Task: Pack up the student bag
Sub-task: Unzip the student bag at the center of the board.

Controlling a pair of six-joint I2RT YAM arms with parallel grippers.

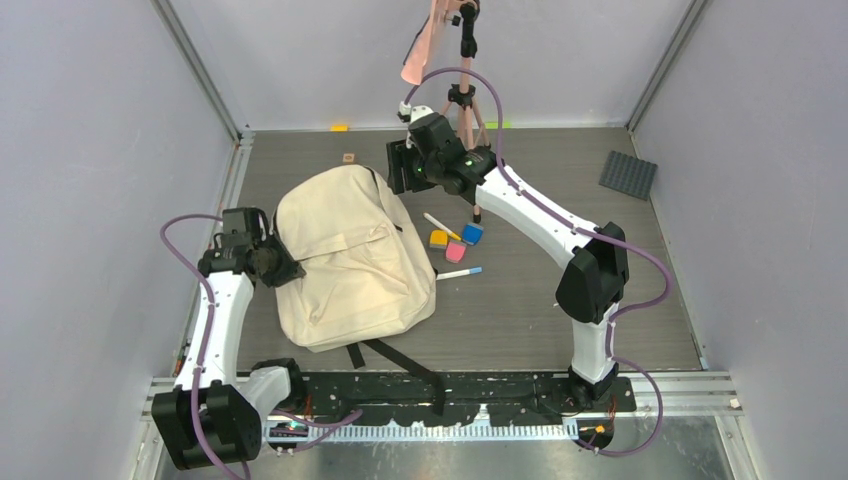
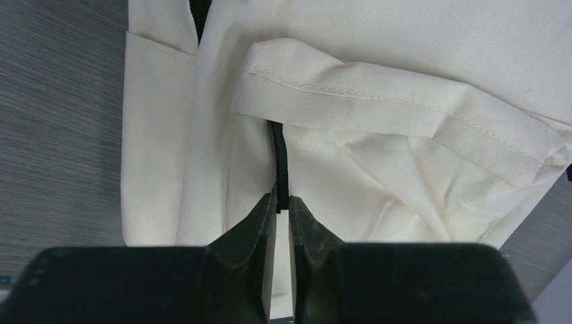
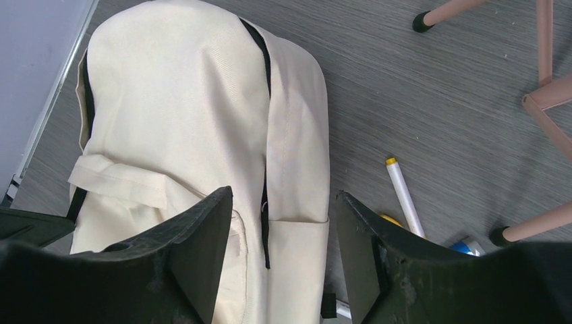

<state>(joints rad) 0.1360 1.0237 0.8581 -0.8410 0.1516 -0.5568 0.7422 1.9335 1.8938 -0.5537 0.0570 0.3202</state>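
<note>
top external shows the large cream canvas student bag [image 1: 340,262] by the left edge of the grey table [image 1: 540,300], left gripper [image 2: 282,198] pinching its black zip [image 2: 278,152], right gripper [image 3: 283,196] spread wide, empty, above it.

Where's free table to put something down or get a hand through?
Bare table between the student bag, the loose markers and blocks, and the right arm's base. Another patch between the right arm and the grey plate. Crowded: just right of the bag, where markers and blocks lie near the tripod feet and the open right tool.
</note>
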